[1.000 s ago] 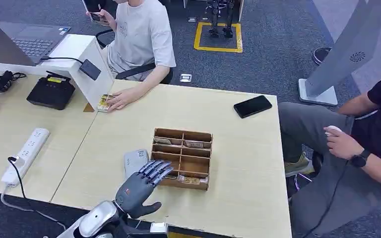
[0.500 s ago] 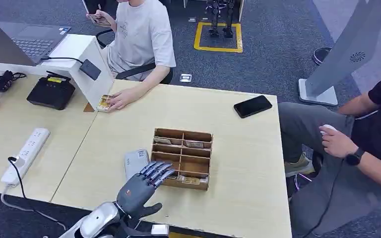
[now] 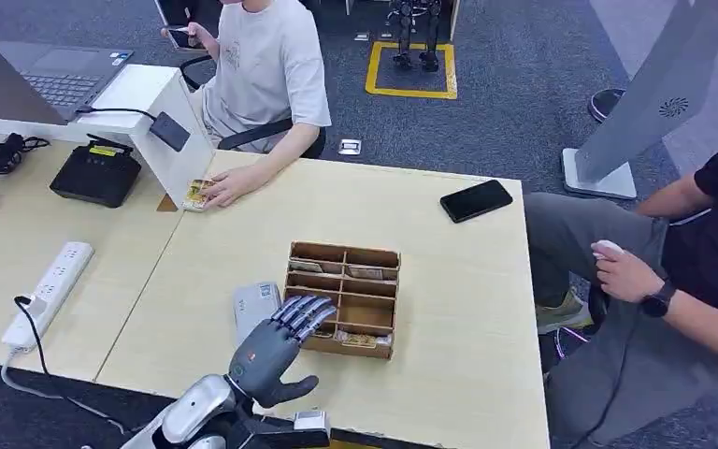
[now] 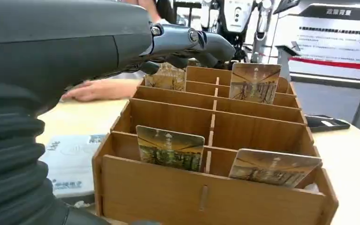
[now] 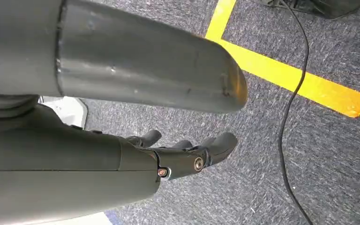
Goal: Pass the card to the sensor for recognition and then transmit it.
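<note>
Head view first: my left hand [image 3: 276, 348] has its fingers [image 3: 304, 313] stretched out and apart, holding nothing, with the tips over the near-left corner of the wooden card box [image 3: 343, 299] and the thumb sticking out toward the table edge. I cannot tell whether the fingertips touch the box rim. On the left wrist view the same fingers [image 4: 187, 40] reach out above the box's dividers, clear of the cards. One card [image 4: 170, 147] stands in the near-left compartment, another card [image 4: 273, 167] leans in the near-right one, and two more stand in the far row. Just beside the box, on the hand's side, a grey sensor pad [image 3: 256, 306] lies flat on the table [image 3: 449, 281].

My right hand [image 5: 187, 157] hangs over grey carpet with a yellow floor line; its fingers are stretched out open with nothing in them.

Farther out, a black phone [image 3: 476, 200] lies near the far right corner. A person in a light shirt [image 3: 266, 70] rests a hand on a small card at the far left edge, and another person [image 3: 692, 262] sits to the right.
</note>
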You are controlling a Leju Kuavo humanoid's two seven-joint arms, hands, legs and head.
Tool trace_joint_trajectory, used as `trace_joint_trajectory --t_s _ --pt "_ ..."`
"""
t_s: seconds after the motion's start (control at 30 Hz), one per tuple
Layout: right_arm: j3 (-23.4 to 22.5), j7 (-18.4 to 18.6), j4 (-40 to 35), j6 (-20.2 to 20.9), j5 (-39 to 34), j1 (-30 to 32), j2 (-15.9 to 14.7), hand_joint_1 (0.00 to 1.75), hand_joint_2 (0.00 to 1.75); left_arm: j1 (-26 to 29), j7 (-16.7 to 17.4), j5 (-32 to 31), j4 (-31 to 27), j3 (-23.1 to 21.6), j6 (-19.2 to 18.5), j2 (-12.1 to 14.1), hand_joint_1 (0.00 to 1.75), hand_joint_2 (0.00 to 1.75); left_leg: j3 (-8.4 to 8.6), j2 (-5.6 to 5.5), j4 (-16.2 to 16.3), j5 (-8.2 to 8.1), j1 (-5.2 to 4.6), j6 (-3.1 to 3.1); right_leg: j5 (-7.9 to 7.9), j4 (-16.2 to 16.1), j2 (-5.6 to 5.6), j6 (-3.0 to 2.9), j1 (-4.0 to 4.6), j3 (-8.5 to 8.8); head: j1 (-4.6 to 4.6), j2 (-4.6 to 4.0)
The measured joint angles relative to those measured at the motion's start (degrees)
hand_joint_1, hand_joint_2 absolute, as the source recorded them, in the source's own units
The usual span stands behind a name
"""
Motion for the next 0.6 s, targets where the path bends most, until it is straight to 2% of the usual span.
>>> trace_joint_trajectory --t_s 0.6 --pt "0.44 -0.04 -0.61 -0.15 -0.04 -0.08 0.0 0.0 0.0 -0.84 0.0 -2.23 3.04 0.02 1.49 -0.33 0.0 1.75 0.01 0.0 0.0 0.0 0.0 0.0 0.0 0.0 0.0 0.0 0.0 0.0 0.0 0.0"
